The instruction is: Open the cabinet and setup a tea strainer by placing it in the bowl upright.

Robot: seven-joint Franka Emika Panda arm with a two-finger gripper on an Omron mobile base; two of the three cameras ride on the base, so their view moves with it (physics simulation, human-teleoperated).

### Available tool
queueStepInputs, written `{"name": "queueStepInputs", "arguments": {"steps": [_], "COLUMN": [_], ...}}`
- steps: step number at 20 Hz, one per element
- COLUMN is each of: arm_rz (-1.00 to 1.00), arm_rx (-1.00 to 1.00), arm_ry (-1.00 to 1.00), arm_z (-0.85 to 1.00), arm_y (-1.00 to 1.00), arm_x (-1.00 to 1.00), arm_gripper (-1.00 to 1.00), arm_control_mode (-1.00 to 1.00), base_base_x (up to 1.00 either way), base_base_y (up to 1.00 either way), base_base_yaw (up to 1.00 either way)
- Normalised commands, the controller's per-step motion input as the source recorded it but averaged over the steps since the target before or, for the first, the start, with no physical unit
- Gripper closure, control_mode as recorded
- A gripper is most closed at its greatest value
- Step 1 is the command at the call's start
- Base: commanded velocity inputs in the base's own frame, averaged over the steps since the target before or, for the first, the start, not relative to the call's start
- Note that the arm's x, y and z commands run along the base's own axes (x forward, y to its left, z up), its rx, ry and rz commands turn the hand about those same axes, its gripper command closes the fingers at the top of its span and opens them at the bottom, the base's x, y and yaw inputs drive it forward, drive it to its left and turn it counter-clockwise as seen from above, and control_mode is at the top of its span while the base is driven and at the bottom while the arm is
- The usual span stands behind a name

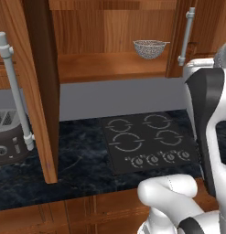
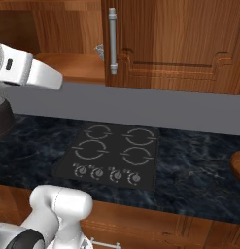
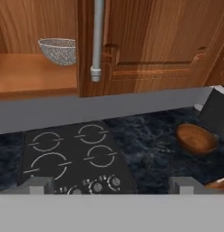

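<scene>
1. Cabinet (image 1: 110, 45): only left door swung open; left door fills left of left base view, right door at its upper right w/ grey bar handle (image 1: 186, 36). Risk: arm clips a door edge on the reach in.
2. Tea strainer (image 1: 150, 49): upright on cabinet shelf, upper centre-right of left base view; upper left of hand view (image 3: 59, 50), just beside the right door's handle. Risk: thin mesh + rim, fingers may pinch off-centre, strainer slides back on shelf or tips.
3. Gripper (image 3: 111, 183): jaws spread wide, nothing betw. tips; both tips low in hand view, over the stovetop (image 3: 72, 158). Well apart from strainer. Risk: approach too low hits shelf lip.
4. Bowl (image 3: 196, 138): brown wooden, on dark counter (image 1: 82, 164), mid-right of hand view, right of stovetop. Dark object beside it at right edge, type unclear. Risk: strainer dropped tilted or on rim, not upright; carry path passes close to right door.
5. Toaster (image 1: 7, 137): left edge of left base view, behind left door. No risk seen.
</scene>
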Motion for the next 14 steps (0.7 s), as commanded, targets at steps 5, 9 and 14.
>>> {"name": "queueStepInputs", "arguments": {"steps": [5,9,14], "arm_rz": [0.03,0.00,0.00], "arm_rx": [0.00,0.00,0.06], "arm_ry": [-0.28,-0.04,0.05], "arm_z": [0.21,-0.02,-0.06], "arm_y": [-0.08,0.00,-0.22], "arm_x": [-0.08,0.11,0.51], "arm_gripper": [-1.00,-1.00,-1.00], "arm_control_mode": [-1.00,-1.00,-1.00], "base_base_x": [0.00,0.00,0.00], "base_base_y": [0.00,0.00,0.00], "base_base_yaw": [0.00,0.00,0.00]}}
